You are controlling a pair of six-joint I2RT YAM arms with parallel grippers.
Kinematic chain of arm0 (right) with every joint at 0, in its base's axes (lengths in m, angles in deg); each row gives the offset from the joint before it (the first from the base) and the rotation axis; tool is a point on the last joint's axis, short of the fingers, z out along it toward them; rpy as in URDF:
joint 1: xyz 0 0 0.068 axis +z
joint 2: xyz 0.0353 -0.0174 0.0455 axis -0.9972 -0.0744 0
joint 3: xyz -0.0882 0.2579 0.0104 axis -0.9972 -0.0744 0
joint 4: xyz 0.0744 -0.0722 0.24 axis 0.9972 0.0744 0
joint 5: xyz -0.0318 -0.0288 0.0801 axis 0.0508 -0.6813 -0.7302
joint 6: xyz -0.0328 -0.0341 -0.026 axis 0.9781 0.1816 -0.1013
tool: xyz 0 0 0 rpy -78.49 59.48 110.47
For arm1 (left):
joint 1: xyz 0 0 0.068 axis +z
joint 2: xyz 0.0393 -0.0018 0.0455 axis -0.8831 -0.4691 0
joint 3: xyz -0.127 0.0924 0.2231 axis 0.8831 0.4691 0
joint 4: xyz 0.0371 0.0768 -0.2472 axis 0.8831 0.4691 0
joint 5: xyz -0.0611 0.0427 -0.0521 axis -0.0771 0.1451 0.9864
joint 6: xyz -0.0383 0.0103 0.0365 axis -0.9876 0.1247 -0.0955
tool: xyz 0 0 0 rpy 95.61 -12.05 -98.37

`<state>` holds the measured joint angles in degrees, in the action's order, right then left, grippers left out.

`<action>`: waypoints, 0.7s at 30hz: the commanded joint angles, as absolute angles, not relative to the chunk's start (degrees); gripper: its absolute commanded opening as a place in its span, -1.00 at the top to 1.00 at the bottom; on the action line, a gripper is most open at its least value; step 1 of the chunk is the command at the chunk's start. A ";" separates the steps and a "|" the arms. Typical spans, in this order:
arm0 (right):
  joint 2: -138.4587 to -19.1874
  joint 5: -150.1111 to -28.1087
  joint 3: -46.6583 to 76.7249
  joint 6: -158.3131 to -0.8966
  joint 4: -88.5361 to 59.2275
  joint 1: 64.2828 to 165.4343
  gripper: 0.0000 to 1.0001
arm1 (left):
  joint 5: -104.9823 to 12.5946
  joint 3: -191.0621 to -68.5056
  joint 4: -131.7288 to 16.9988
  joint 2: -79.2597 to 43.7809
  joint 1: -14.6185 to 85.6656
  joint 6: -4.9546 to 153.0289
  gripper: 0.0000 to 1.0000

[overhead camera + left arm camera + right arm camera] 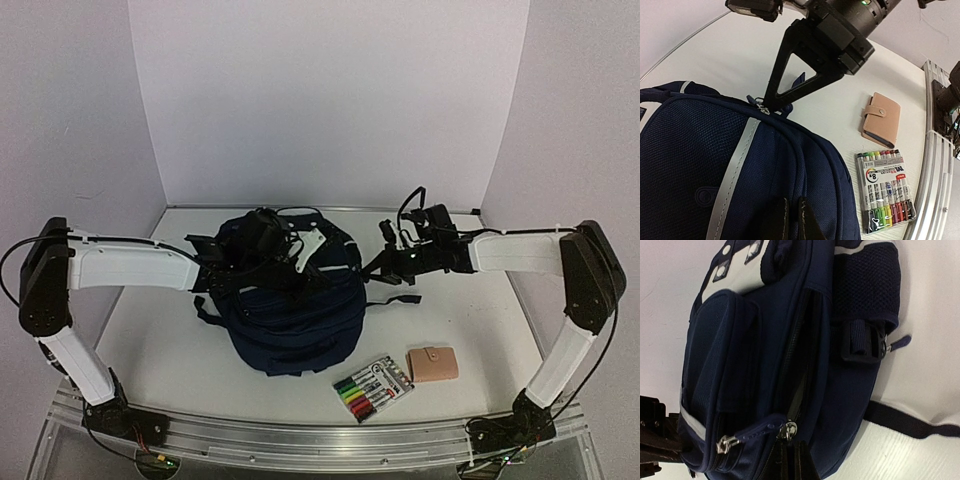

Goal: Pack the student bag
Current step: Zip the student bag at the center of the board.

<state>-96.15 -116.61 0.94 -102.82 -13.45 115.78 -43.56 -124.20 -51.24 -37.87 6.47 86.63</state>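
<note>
Since the right end effector [791, 449] has its two fingers pressed together on the zipper pull [788, 430], the step in hand looks to be opening the student bag [290, 315], which lies in the middle of the surface [160, 350] between the two arms. The seam above the pull is parted only a little, showing a sliver of grey lining [799, 392], so I judge most of the zip's run is not yet done. To do it well, the pull should travel along the line of the teeth, low against the fabric, so the slider does not cock and jam where the seam curves. The left end effector [793, 204] sits over the middle of the bag with its fingers close together. I cannot tell whether they nip fabric, but a firm hold there, opposing the pull, would keep the soft bag from sliding or bunching. A second zip tab [722, 444] on the front pocket lies just beside the held one and should not be caught by mistake. Further out, a dark strap [910, 424] trails on the surface on the right arm's side. The marker pack [372, 387] and the pink wallet [433, 363] lie near the bag toward the front rail [300, 438], apart from the zip's path. Open room lies left of the bag, but not behind it toward the back wall [330, 100]
</note>
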 commanded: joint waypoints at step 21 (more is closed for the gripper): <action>-117.21 -114.34 21.14 -106.01 -30.15 113.52 1.00 | -34.76 -117.87 -43.54 -30.42 5.77 80.26 1.00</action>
<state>-114.73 -122.26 16.47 -104.95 -22.76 115.51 -41.61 -119.04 -49.33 -33.03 7.21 82.42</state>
